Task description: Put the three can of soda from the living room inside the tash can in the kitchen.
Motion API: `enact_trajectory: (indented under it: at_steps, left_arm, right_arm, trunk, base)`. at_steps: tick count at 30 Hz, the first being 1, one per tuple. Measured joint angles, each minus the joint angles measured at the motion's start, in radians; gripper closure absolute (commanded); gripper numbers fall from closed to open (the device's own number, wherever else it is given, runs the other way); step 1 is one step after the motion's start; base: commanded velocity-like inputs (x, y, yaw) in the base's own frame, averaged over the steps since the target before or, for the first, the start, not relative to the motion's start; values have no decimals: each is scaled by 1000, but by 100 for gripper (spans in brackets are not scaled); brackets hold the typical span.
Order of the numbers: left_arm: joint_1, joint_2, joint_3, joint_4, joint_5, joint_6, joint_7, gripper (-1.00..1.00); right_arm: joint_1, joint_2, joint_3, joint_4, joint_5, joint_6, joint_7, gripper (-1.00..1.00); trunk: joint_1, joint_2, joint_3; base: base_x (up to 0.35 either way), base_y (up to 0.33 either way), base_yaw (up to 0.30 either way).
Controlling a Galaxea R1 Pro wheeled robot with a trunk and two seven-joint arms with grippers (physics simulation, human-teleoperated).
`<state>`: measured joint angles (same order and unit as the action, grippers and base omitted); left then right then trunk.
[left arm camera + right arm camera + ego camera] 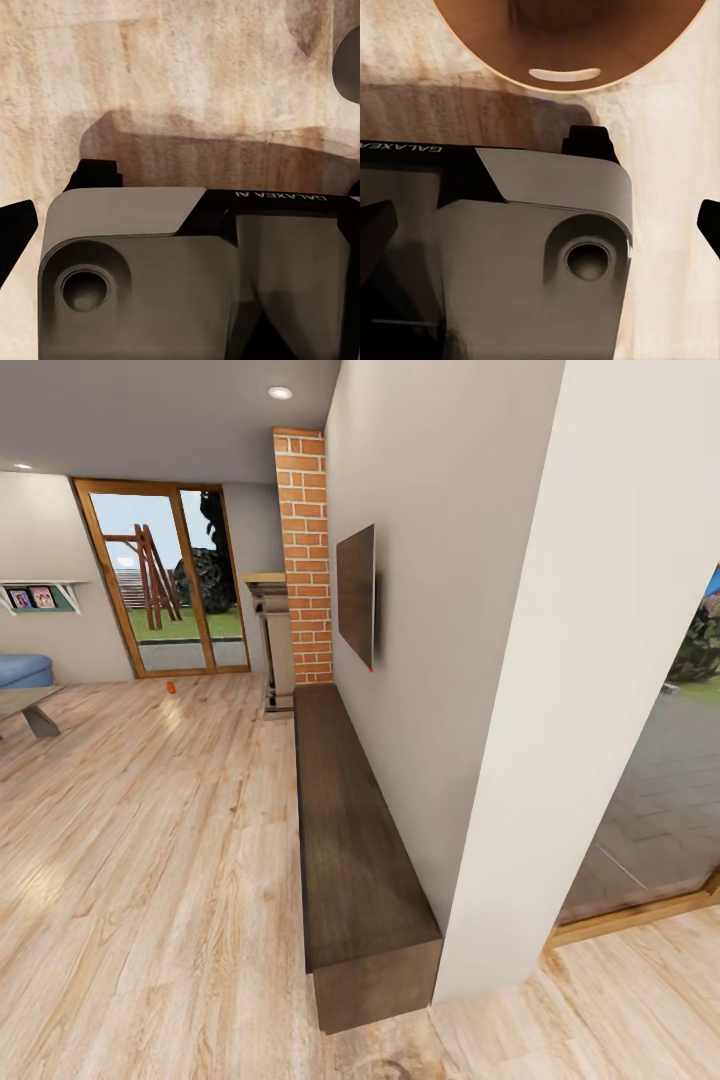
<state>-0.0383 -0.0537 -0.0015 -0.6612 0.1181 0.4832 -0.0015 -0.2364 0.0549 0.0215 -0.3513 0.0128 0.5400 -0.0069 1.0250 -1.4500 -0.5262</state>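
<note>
One small orange can of soda (170, 687) stands on the wood floor far ahead, by the glass patio door (165, 580) of the living room. In the right wrist view, a round tan wood-coloured opening with a pale slot, which looks like the tash can (562, 37), sits on the floor just beyond the robot's grey base. A dark grey round edge (349, 67) in the left wrist view may be its outer wall. My right gripper (540, 225) and left gripper (184, 232) hang over the base, fingers spread wide, holding nothing.
A long, low dark wood cabinet (355, 840) runs along the wall under a wall screen (357, 595). A white pillar (560, 690) stands close at the right, with a brick column (305, 550) farther back. A blue sofa (25, 668) and a coffee table (30, 705) are at the left.
</note>
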Motion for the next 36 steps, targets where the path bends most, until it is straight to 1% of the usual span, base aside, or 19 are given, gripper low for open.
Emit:
enact_trajectory:
  at_steps: [5,8,10,12,17,25,36]
  left_arm:
    - [0,0,0,0,0,0,0,-100]
    - [0,0,0,2,0,0,0,-100]
    - [0,0,0,3,0,0,0,-100]
    - [0,1,0,3,0,0,0,-100]
    - [0,1,0,4,0,0,0,-100]
    - [0,0,0,6,0,0,0,-100]
    - [0,0,0,5,0,0,0,-100]
  right_arm:
    - [0,-2,-1,0,0,0,1,-100]
    - [-10,-3,-4,-23,2,3,-3,-100]
    - [-27,-3,-4,-41,2,8,-5,-100]
    - [-58,-4,-4,-58,3,29,-6,-100]
    - [-92,-11,-4,-70,3,78,-8,-100]
    - [-103,-32,-3,-72,1,91,-1,-100]
    - [-104,-34,-1,-71,1,89,0,-100]
  trunk:
    - [0,0,0]
    - [0,0,0]
    - [0,0,0]
    - [0,0,0]
    - [0,0,0]
    - [0,0,0]
    - [0,0,0]
  base:
    - [0,0,0]
    - [0,0,0]
    - [0,0,0]
    - [0,0,0]
    - [0,0,0]
    - [0,0,-10]
    - [0,0,-12]
